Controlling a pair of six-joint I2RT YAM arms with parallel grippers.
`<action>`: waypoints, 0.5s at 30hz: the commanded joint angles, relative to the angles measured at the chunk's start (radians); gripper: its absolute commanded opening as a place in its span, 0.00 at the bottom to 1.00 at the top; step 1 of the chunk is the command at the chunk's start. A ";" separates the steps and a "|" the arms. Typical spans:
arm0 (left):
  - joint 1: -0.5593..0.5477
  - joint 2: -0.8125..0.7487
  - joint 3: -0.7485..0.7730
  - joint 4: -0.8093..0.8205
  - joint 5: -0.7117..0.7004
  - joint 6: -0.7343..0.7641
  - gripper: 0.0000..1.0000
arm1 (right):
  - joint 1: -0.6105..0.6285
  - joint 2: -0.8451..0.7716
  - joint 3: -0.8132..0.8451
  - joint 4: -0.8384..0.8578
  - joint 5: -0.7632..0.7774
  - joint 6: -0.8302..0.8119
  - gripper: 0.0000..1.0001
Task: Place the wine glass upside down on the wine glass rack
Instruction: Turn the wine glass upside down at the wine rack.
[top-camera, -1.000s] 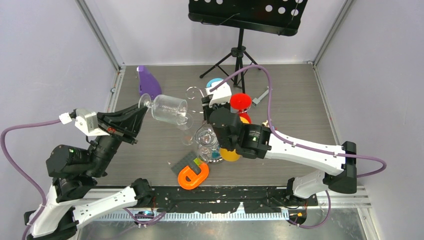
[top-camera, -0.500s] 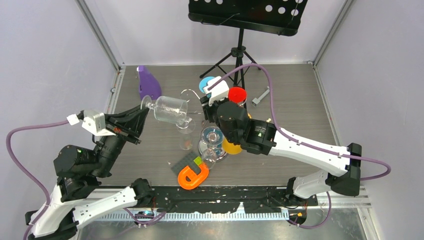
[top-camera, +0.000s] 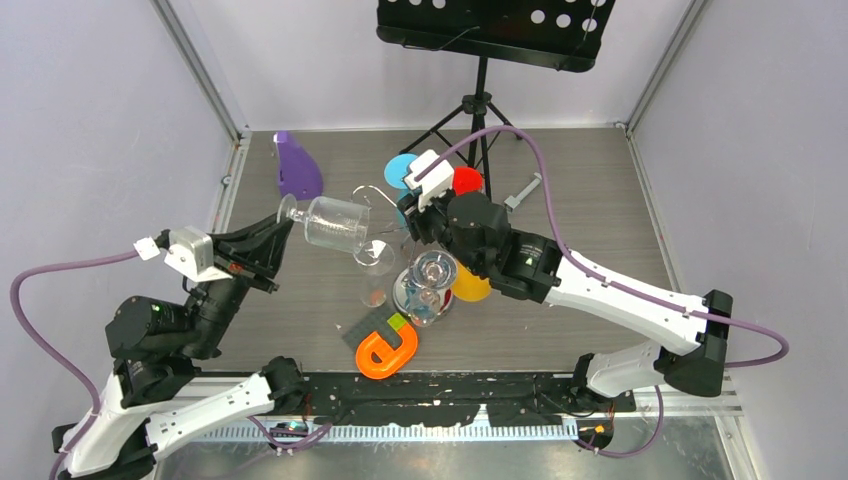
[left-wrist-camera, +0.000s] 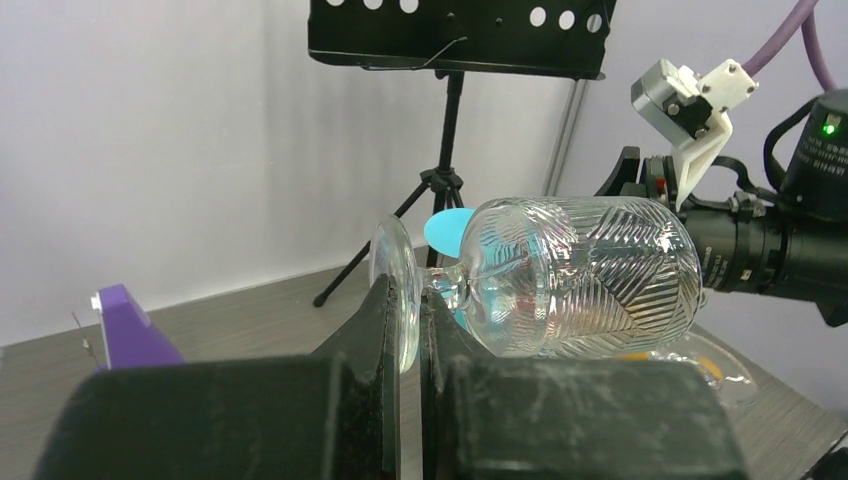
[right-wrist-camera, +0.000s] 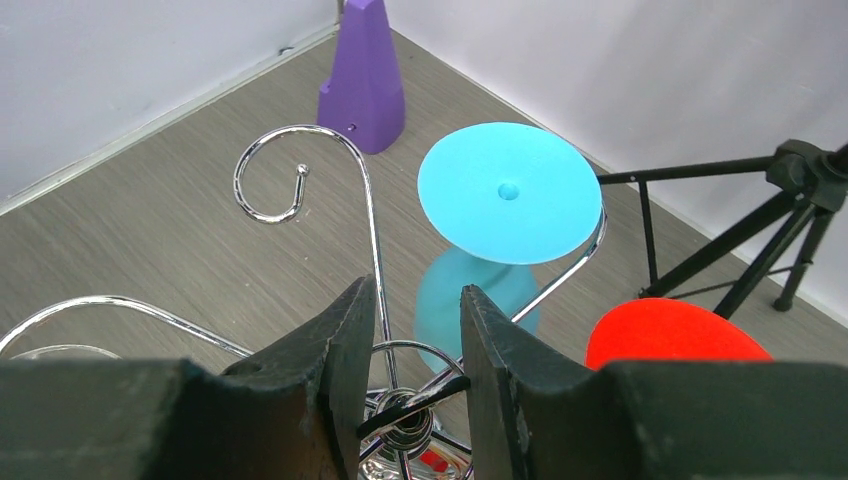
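Two left fingers (left-wrist-camera: 350, 400) pinch wine glass (left-wrist-camera: 580, 275).

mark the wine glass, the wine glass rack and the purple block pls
wine glass (left-wrist-camera: 585, 275): left wrist view, patterned bowl.
wine glass rack (right-wrist-camera: 300, 169): right wrist view, curl tip.
purple block (right-wrist-camera: 365, 85): right wrist view, front face.

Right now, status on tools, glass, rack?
Left tool shut on wine glass foot, glass sideways, airborne. Right tool clamps rack top. Blue glass, red glass hang there; one curled arm bare.
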 joint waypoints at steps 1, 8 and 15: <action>0.002 -0.005 0.005 0.112 0.042 0.079 0.00 | -0.028 -0.005 -0.034 -0.144 -0.175 -0.071 0.06; 0.001 0.012 -0.007 0.131 0.078 0.188 0.00 | -0.076 0.008 0.002 -0.178 -0.303 -0.117 0.05; 0.002 -0.005 -0.014 0.108 0.140 0.298 0.00 | -0.098 0.034 0.043 -0.198 -0.348 -0.138 0.05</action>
